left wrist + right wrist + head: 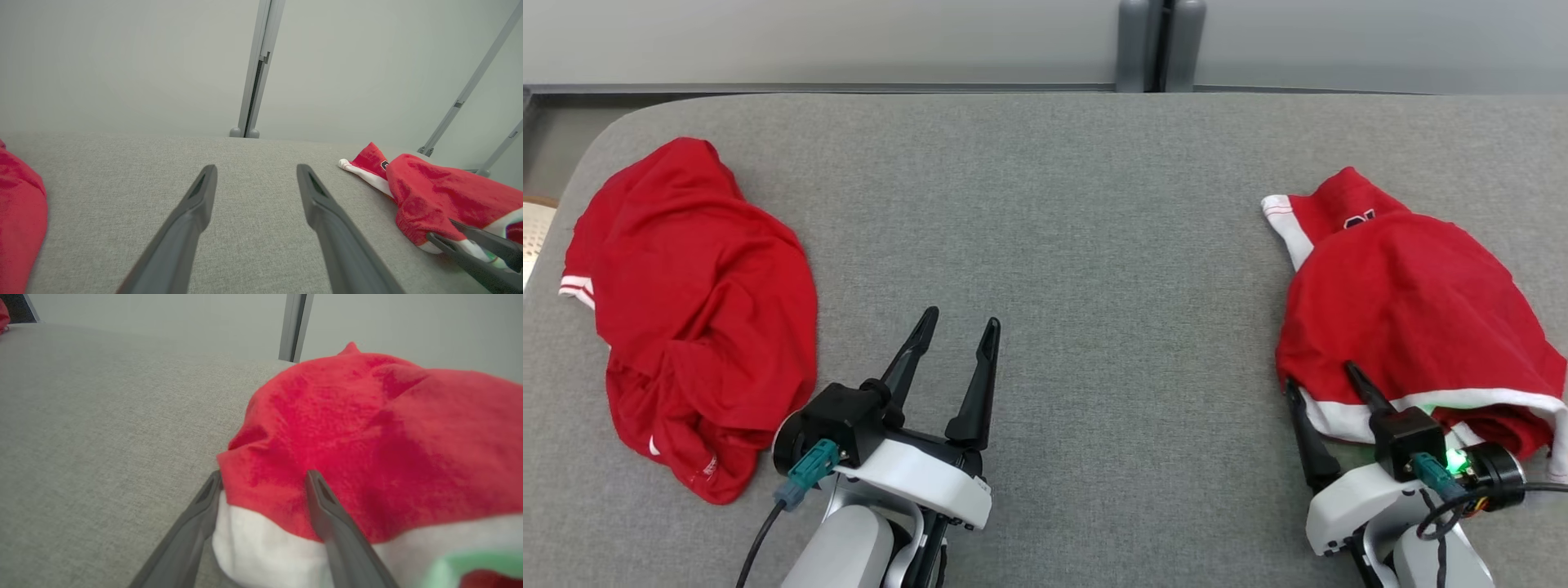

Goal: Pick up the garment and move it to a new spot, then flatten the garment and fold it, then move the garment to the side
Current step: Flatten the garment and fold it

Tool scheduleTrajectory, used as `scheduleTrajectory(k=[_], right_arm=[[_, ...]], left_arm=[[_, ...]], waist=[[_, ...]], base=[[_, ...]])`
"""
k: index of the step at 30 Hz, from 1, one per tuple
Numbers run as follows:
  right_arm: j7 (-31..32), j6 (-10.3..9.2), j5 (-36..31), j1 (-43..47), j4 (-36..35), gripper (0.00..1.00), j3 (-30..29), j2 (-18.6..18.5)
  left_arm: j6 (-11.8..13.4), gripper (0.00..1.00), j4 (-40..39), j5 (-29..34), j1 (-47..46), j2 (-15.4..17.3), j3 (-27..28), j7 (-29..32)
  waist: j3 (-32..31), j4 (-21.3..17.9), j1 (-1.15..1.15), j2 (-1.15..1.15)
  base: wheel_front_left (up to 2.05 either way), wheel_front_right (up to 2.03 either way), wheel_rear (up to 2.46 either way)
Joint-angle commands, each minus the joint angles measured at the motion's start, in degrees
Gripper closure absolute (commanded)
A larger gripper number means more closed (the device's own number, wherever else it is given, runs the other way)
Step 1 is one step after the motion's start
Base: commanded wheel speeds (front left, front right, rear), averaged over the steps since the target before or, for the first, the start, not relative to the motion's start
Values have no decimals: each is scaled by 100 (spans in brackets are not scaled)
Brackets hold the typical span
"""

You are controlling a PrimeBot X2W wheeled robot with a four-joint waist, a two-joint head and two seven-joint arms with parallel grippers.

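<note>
Left hand (961, 318) and right hand (1320, 376): long dark tapered fingers (978, 380), white wrist shells (915, 478), teal connectors (815, 459), black cables (760, 539).

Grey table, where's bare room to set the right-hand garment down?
The table's broad middle, between the left garment and the right garment, is bare beyond the open left claw. Both sides are crowded; the right claw straddles the right garment's hem.

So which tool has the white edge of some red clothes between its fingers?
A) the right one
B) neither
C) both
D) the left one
A: the right tool straddles the white edge of the right garment, while the left tool is open over bare table.
</note>
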Motion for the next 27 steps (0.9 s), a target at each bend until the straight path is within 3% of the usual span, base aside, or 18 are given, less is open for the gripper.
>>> scheduleTrajectory(k=[1,2,7,18,23,27], right_arm=[[61,-1,-100,-107,197,62,-177,18],[54,-1,-168,-162,272,100,-264,31],[-89,-1,-13,-335,191,100,-267,147],[-117,-1,819,-661,-964,100,998,78],[-119,0,1035,-1343,-765,100,1892,-25],[-118,0,1093,-1873,-438,100,2273,-4]], left_arm=[[26,0,-21,-37,-68,21,-15,-13],[26,0,-24,-51,-71,19,-23,-13],[47,0,-8,-74,-62,20,-15,-13],[60,0,3,-78,-54,20,-34,-13],[61,0,-6,-107,-92,23,-98,-13],[79,0,-23,-162,-131,19,-151,-13]], waist=[[72,142,0,0],[82,176,0,0],[89,250,0,0],[10,255,0,0],[53,378,0,0],[122,540,0,0]], base=[[0,0,0],[0,0,0],[0,0,0],[0,0,0],[0,0,0],[0,0,0]])
